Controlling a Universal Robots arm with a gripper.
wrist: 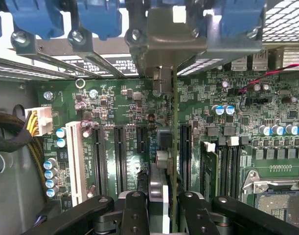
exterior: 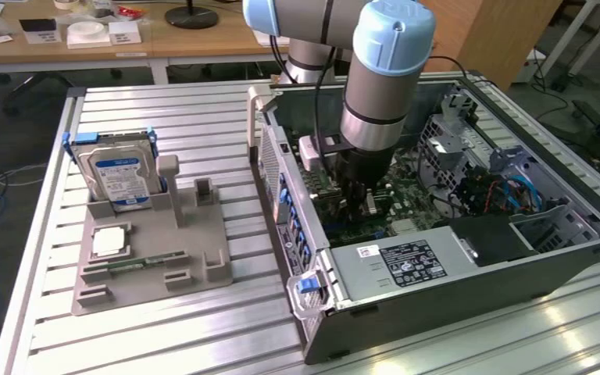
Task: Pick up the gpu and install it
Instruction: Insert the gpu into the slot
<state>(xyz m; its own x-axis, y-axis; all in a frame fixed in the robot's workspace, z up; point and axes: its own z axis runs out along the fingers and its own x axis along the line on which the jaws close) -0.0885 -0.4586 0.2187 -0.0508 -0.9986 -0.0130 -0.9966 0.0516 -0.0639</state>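
In the wrist view the gpu (wrist: 174, 142) stands edge-on, a thin brownish board over the green motherboard (wrist: 125, 103). Its silver end bracket (wrist: 164, 46) lies against the case's rear slot openings. My gripper (wrist: 161, 213) is shut on the gpu, one black finger on each side of the card. The card's lower edge runs along the gap between two long black expansion slots (wrist: 186, 156); I cannot tell whether it is seated. In the exterior view my gripper (exterior: 368, 197) reaches straight down into the open computer case (exterior: 467, 289).
Blue slot latches (wrist: 98, 17) line the case's rear above the bracket. A white slot (wrist: 76, 161) and memory sticks (wrist: 210, 169) flank the card. On the exterior view's left, a grey fixture (exterior: 212, 262) holds a silver hard drive (exterior: 121, 178), a processor (exterior: 110, 241) and a green memory stick (exterior: 138, 263).
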